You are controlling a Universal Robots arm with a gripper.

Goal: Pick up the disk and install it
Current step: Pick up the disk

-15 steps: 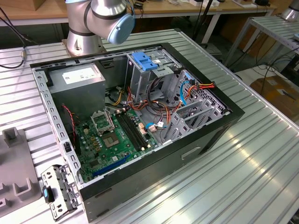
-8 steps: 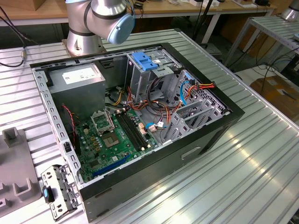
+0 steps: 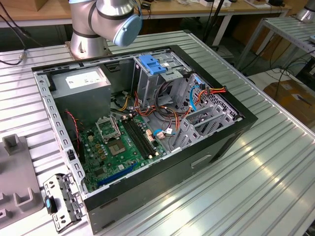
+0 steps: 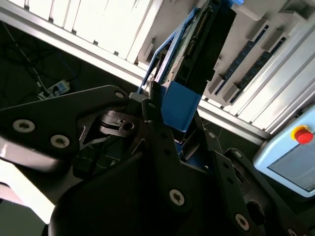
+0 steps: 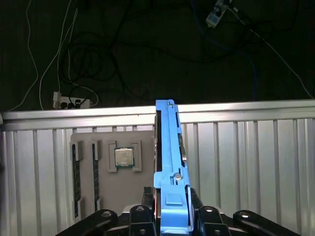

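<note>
The disk (image 5: 167, 147) stands edge-on between my fingers in both wrist views. Its bright blue carrier rail faces the first wrist camera, and the dark grey body (image 4: 212, 39) shows in the second wrist view. My gripper (image 5: 172, 219) is shut on the disk's lower end, with a black finger (image 4: 153, 115) pressed against each side of the blue rail (image 4: 178, 105). The disk is held in the air above the ribbed metal table (image 5: 246, 157). In the exterior view the arm's base and shoulder are at the top edge, behind the open computer case (image 3: 147, 123).
The case holds a green motherboard (image 3: 118, 145), a tall metal drive cage with a blue tab (image 3: 152, 64) and loose cables. A grey tray with a processor (image 5: 124, 157) and memory sticks lies below the disk. A light blue pendant with a red button (image 4: 302, 133) sits nearby.
</note>
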